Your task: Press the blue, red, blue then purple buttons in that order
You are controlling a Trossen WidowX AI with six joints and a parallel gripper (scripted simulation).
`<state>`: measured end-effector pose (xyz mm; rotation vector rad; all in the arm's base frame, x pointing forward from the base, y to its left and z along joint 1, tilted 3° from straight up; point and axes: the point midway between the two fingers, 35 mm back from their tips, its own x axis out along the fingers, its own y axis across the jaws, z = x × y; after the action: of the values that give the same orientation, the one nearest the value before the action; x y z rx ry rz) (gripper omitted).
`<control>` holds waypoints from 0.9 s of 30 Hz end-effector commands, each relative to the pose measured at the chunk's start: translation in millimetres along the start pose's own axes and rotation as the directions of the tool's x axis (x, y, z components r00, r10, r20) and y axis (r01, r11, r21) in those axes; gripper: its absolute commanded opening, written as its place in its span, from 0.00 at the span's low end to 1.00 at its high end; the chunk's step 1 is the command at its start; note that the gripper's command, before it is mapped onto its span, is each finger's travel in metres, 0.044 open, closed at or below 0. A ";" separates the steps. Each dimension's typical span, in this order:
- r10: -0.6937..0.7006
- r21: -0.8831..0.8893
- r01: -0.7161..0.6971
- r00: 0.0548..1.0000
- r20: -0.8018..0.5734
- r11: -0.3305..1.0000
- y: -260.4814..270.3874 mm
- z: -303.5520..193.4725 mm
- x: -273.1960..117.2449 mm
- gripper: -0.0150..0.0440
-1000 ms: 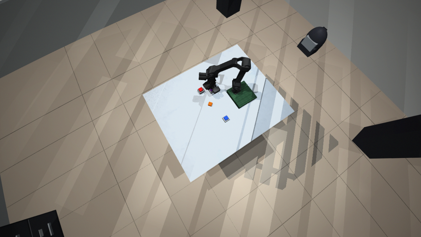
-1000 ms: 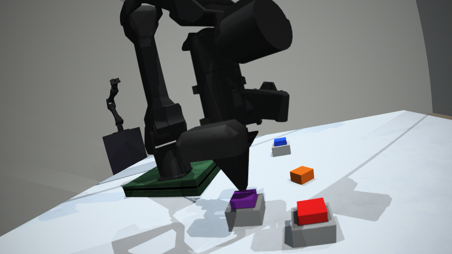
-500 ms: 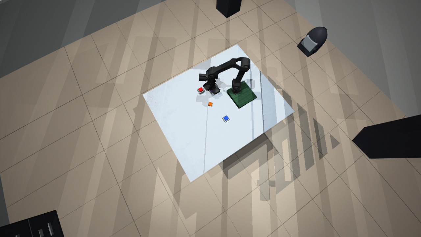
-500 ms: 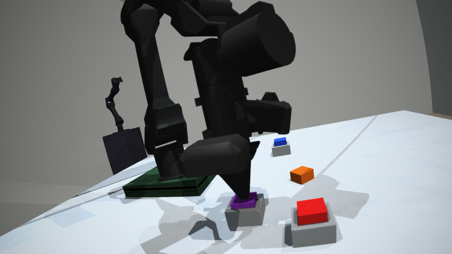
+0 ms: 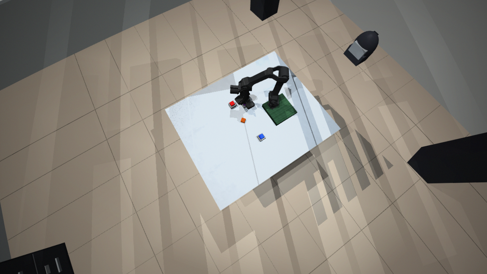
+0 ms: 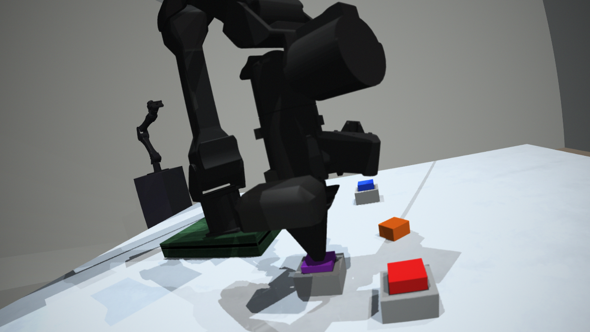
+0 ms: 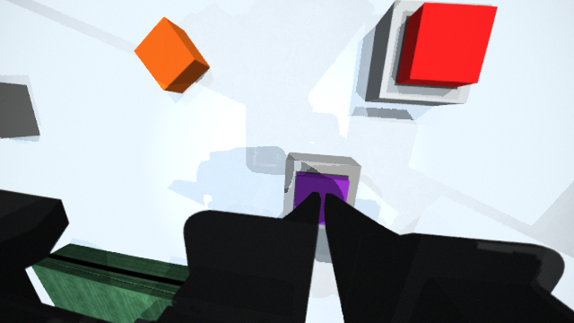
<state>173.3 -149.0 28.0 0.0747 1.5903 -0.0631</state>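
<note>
Inspection runs left to right as my wrist view shows it, with all places taken from my gripper (image 5: 245, 105) (image 6: 318, 259) (image 7: 323, 195). Furthest left is the blue button (image 5: 261, 136) (image 6: 365, 185) (image 7: 16, 109), well apart from my fingertips. Only part of its grey housing enters the wrist view; the exterior view shows its blue cap standing raised. Nearer, on my left and toward my arm's foot, lies the green board (image 5: 279, 114) (image 6: 210, 251) (image 7: 103, 287) that carries my arm (image 5: 260, 77) (image 6: 202, 86). The orange block (image 5: 243, 120) (image 6: 393, 229) (image 7: 168, 56) rests on the white table (image 5: 210, 153) (image 6: 495, 227) (image 7: 112, 166), ahead and left of my gripper, apart from it and from every button.

Directly beneath my fingertips is the purple button (image 5: 244, 105) (image 6: 317, 268) (image 7: 320, 184). My fingers are closed together — only a sliver shows between the tips — and they pinch nothing. The tips appear to meet the purple cap, which sits low in its grey housing; whether it has bottomed out, I cannot tell. Last, ahead and right, stands the red button (image 5: 232, 103) (image 6: 407, 275) (image 7: 450, 45), its cap raised, apart from my fingers.
</note>
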 end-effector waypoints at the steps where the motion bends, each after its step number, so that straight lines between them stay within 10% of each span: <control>1: 0.000 -0.001 0.000 1.000 -0.002 1.000 -0.2 0.0 -9.9 0.29; 7: 0.000 -0.003 0.000 1.000 -0.007 1.000 0.3 -1.3 -31.3 0.29; 21: 0.015 -0.005 -0.015 1.000 0.015 1.000 137.3 83.3 -67.8 0.91; 27: 0.026 -0.005 -0.026 1.000 0.013 1.000 223.4 89.5 -83.3 0.93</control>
<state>280.0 23.2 103.0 0.0815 1.5726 -0.0471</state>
